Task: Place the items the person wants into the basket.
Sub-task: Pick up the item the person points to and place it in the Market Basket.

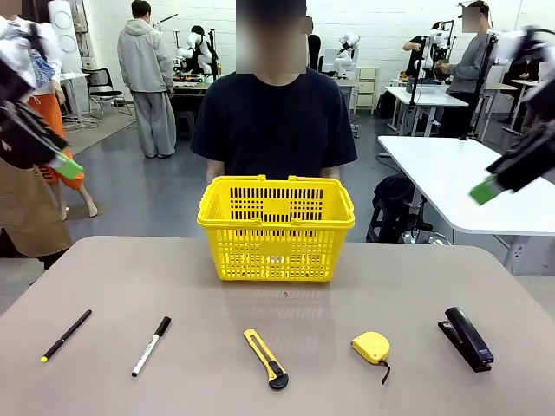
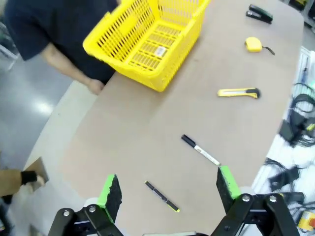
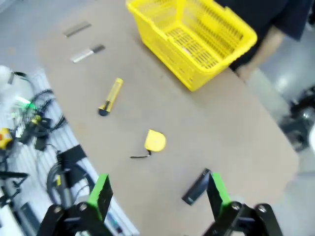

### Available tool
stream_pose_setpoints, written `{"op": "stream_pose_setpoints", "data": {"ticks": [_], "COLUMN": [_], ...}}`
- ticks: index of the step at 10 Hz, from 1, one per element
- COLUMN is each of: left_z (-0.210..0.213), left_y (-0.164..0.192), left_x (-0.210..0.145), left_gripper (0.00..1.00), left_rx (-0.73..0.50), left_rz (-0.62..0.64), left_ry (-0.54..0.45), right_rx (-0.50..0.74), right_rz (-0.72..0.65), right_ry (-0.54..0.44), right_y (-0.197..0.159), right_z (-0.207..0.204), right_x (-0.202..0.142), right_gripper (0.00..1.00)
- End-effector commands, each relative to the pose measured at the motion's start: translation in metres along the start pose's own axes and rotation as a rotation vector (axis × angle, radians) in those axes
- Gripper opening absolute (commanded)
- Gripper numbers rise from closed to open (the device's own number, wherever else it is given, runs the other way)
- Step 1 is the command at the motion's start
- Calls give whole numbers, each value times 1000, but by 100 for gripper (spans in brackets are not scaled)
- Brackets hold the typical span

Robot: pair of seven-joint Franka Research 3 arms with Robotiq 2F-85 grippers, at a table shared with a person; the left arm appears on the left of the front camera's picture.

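Found left arm (image 1: 26,130) raised high off the left end of the desk (image 1: 286,299), angled down toward it; jaws wide apart, gripping nothing, pen (image 1: 66,335) and marker (image 1: 151,346) lying below. Found right arm (image 1: 525,160) raised likewise at the right end; jaws apart, gripping nothing, stapler (image 1: 466,338) and tape measure (image 1: 371,347) below. Logged knife (image 1: 265,359) mid-row near the front edge. Logged basket (image 1: 276,227) upright at the far edge, just before the person (image 1: 273,121), forearms lowered behind it.
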State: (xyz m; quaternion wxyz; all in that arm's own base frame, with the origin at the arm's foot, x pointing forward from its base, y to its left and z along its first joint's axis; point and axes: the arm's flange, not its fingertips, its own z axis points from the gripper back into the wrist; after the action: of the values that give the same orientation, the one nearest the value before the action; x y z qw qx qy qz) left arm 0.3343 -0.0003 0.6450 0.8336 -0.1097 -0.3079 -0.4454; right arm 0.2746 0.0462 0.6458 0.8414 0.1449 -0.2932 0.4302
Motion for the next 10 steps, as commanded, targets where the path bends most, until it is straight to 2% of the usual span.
{"op": "stream_pose_setpoints", "data": {"ticks": [1, 2, 4, 6, 10], "left_z": [53, 76, 123, 145, 154], "left_y": [43, 49, 57, 57, 69], "left_x": [-21, -36, -61, -85, -122], "left_gripper": [100, 100, 100, 100, 100], "left_rx": [-111, -94, -69, -41, -67], "left_rz": [104, 130, 144, 168, 234], "left_ry": [10, 52, 41, 14, -80], "right_rx": [168, 202, 171, 114, 42], "right_rz": [-129, -224, -294, -285, -215], "right_ry": [-75, -107, -138, -166, -237], "right_y": [-44, -68, -78, -63, -29], "right_z": [33, 45, 71, 104, 143], "right_x": [-46, -73, -114, -136, -168], "right_gripper": [100, 100, 100, 100, 100]}}
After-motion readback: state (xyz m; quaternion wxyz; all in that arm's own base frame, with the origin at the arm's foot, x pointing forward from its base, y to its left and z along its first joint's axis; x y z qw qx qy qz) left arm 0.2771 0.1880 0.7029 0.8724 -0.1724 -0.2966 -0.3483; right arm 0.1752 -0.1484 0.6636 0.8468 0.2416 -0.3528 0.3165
